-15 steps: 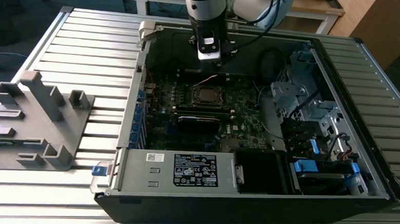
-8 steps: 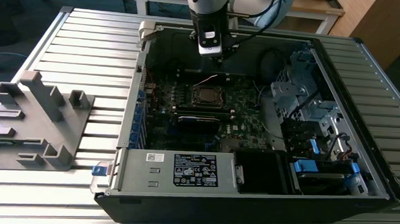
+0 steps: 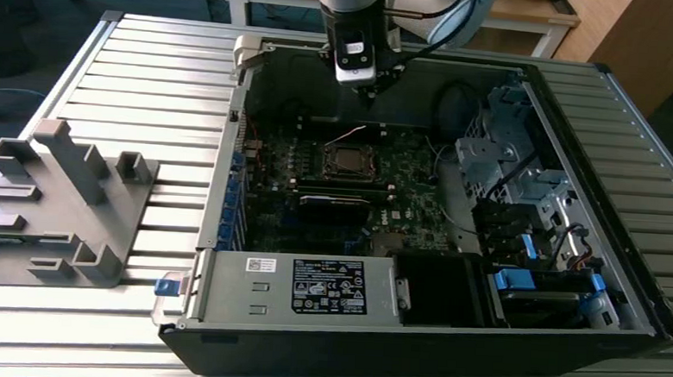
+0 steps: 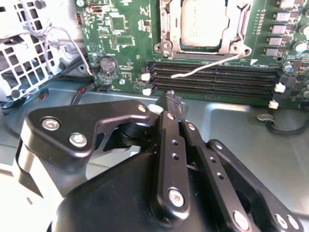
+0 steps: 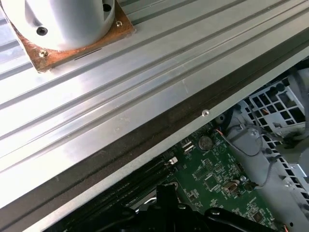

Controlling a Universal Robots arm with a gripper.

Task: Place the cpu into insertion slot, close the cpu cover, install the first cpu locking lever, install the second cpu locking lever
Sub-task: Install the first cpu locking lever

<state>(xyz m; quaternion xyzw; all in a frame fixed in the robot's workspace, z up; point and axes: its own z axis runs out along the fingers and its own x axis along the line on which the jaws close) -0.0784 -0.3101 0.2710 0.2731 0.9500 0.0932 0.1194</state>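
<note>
Silver-grey cpu (image 4: 203, 21), well apart from fingers (image 4: 166, 126), fingers pressed together

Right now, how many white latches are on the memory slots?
4. Two latches at one end of the slots, two at the other; the gripper may hide more.

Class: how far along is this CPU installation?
Done: the small dull-silver square chip lies under the thin silvery windowed cover plate, apparently closed. In hand: nothing; the black claw is shut, near the long black memory slots. Left: whether the thin metal levers are latched cannot be judged.
</note>
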